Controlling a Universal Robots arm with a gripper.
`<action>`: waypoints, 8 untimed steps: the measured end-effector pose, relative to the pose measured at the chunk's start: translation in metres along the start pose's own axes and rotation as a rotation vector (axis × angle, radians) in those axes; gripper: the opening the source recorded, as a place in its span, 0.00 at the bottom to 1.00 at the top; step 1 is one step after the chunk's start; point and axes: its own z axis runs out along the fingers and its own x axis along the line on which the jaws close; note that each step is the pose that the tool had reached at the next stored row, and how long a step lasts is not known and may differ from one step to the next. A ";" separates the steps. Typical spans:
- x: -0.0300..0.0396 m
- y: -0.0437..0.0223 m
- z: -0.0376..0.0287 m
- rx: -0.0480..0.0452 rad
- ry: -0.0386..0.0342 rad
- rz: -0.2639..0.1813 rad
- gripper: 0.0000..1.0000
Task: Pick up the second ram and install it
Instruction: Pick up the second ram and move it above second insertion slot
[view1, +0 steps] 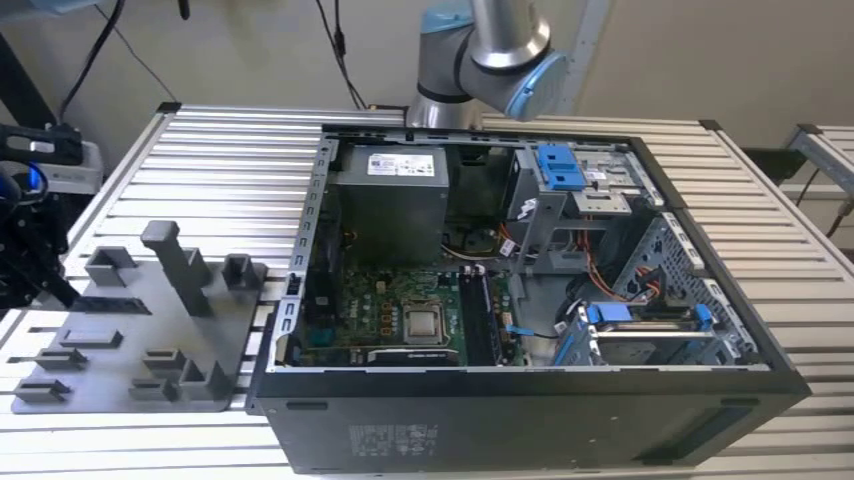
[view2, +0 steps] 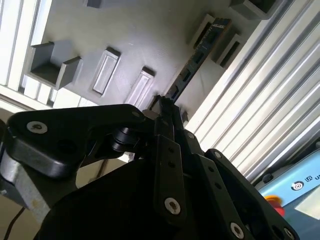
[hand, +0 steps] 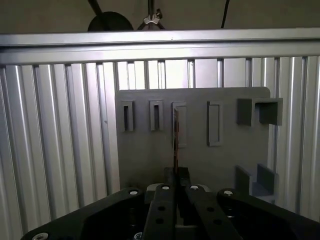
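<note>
- Gripping the second ram (view2: 200, 55) is what the gripper (hand: 176, 174) does: its two black fingers (hand: 162, 205) are squeezed onto one end of the stick.
- In the second wrist view the long dark stick reaches out from the fingertips, with small black chips in a row along it.
- In the first wrist view the stick shows thin, edge on, right between the two fingers.
- The stick is over the grey tray (hand: 150, 160), in line with one of the long slots (hand: 215, 125). I cannot tell if its far end sits in the slot.
- The tray lies on a table (hand: 60, 140) made of silver metal slats.
- In the exterior view the tray is at the exterior view's left, and a tall grey post (view1: 167, 250) stands up on it, between the gripper and the computer case (view1: 534, 420).
- The case lies open, well apart from the stick, at the exterior view's right, with a green board (view1: 387, 300) inside.
- The robot arm (view1: 481, 40) rises behind the case.
</note>
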 end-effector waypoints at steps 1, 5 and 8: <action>0.0000 0.0000 -0.0009 0.0000 -0.0004 0.000 0.14; -0.0003 -0.0001 -0.0061 0.0000 -0.0012 0.000 0.14; -0.0006 -0.0002 -0.0102 0.0000 -0.0018 0.000 0.14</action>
